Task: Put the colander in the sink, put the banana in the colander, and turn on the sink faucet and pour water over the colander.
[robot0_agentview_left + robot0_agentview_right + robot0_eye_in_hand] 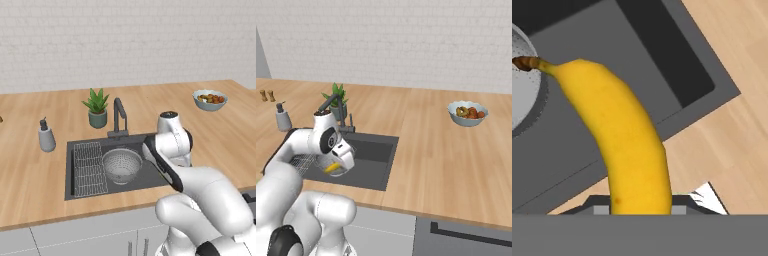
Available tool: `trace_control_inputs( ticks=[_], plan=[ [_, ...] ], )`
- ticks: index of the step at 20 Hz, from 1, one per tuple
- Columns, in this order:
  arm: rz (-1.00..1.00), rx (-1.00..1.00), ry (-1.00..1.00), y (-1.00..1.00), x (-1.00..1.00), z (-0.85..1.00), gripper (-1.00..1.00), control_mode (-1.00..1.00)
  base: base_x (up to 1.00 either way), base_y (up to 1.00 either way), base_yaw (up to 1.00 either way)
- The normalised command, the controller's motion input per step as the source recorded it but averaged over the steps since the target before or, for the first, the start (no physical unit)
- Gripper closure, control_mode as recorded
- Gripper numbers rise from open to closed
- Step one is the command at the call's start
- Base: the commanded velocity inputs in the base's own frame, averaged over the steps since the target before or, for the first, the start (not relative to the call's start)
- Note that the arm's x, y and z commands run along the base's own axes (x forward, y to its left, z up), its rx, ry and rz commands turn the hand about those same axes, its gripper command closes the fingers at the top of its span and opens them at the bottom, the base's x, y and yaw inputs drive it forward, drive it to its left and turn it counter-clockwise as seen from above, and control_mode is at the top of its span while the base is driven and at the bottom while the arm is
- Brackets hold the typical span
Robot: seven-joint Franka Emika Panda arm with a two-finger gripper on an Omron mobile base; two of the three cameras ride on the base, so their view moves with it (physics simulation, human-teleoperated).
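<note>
The yellow banana runs lengthwise up the hand view, its dark stem toward the colander at the left edge. My gripper is shut on the banana's lower end. In the right base view the gripper holds the banana low over the sink, near its front edge. The silver perforated colander stands upright in the dark sink, right of the rack. The dark faucet rises behind the basin, its spout over the back edge.
A wire grid rack lies in the sink's left part. A soap dispenser stands left of the sink and a potted plant behind it. A bowl of fruit sits far right on the wooden counter.
</note>
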Motion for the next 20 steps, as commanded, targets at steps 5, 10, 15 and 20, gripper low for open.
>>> trace_control_inputs(
  ticks=[5,10,15,20],
  plan=[
    [0.04,0.00,-0.09,0.16,0.64,-0.04,1.00,-1.00,0.00,0.00,0.00],
    [0.02,0.00,-0.05,0.41,0.75,-0.04,1.00,-1.00,0.00,0.00,0.00],
    [0.00,0.00,0.00,0.47,0.71,-0.05,1.00,-1.00,0.00,0.00,0.00],
    [0.00,0.00,0.00,0.25,0.34,-0.34,1.00,-1.00,0.00,0.00,0.00]
  ],
)
